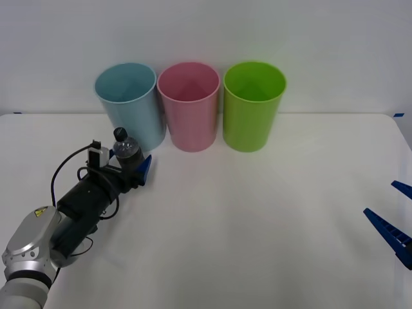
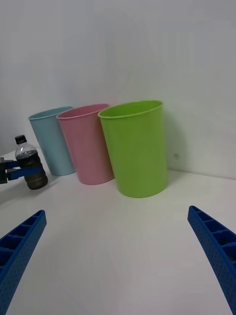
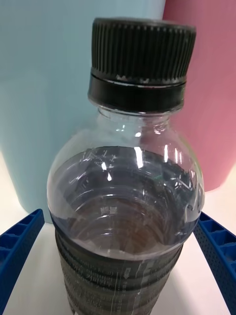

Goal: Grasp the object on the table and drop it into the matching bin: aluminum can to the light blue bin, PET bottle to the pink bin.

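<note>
The left gripper (image 1: 132,164) is open around the PET bottle (image 1: 126,150), which stands upright just in front of the light blue bin (image 1: 131,103); the right gripper (image 1: 394,222) waits at the table's (image 1: 257,225) right edge with fingers spread. The light blue bin, the pink bin (image 1: 189,104) and a green bin (image 1: 253,103) stand in a row against the white wall, interiors apparently bare. The left wrist view shows the bottle's (image 3: 125,197) ribbed black cap (image 3: 140,61) and dark lower body between the blue fingers (image 3: 19,246).

A bare test lab: plain white table (image 1: 257,225), blank white wall (image 1: 322,38), three coloured bins.
</note>
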`<state>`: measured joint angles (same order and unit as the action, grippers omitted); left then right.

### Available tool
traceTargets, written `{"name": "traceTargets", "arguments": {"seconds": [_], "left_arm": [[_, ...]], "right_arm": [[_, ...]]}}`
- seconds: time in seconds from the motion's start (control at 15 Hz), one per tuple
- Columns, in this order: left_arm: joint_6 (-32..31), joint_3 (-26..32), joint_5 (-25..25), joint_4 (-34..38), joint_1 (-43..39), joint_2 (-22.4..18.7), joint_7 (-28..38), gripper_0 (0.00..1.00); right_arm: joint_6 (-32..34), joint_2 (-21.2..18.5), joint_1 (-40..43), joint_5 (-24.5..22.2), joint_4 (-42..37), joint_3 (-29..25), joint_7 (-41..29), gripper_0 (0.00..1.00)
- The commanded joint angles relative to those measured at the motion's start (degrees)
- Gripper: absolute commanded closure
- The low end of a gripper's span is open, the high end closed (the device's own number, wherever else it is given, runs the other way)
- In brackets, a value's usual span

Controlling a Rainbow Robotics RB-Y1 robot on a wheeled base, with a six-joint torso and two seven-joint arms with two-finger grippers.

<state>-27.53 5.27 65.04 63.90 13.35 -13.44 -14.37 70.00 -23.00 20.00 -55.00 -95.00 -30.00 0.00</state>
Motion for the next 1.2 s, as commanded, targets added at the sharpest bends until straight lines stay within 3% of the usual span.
{"name": "traceTargets", "arguments": {"seconds": [0.07,0.13,0.2,0.27,0.87,1.2], "left_arm": [[0.0,0.0,0.0,0.0,0.0,0.0,0.1,0.0],[0.0,0.0,0.0,0.0,0.0,0.0,0.1,0.55],[0.0,0.0,-0.1,0.0,0.0,0.0,0.1,0.86],[-0.1,0.0,0.0,0.0,0.1,0.0,0.0,1.0],[-0.2,0.4,-0.4,0.0,-0.1,-0.5,0.3,1.0],[-5.1,0.4,-5.0,1.8,-2.7,-4.1,0.6,1.0]], "right_arm": [[0.0,0.0,0.0,0.0,0.0,0.0,0.0,0.0],[0.0,0.0,0.0,0.0,0.0,0.0,0.0,0.0],[0.0,0.0,0.0,0.0,0.0,0.0,0.0,0.0],[0.0,0.0,0.0,0.0,0.0,0.0,0.0,0.0],[0.0,0.0,0.0,0.0,0.0,0.0,0.0,0.0],[0.0,0.0,0.0,0.0,0.0,0.0,0.0,0.0]]}}
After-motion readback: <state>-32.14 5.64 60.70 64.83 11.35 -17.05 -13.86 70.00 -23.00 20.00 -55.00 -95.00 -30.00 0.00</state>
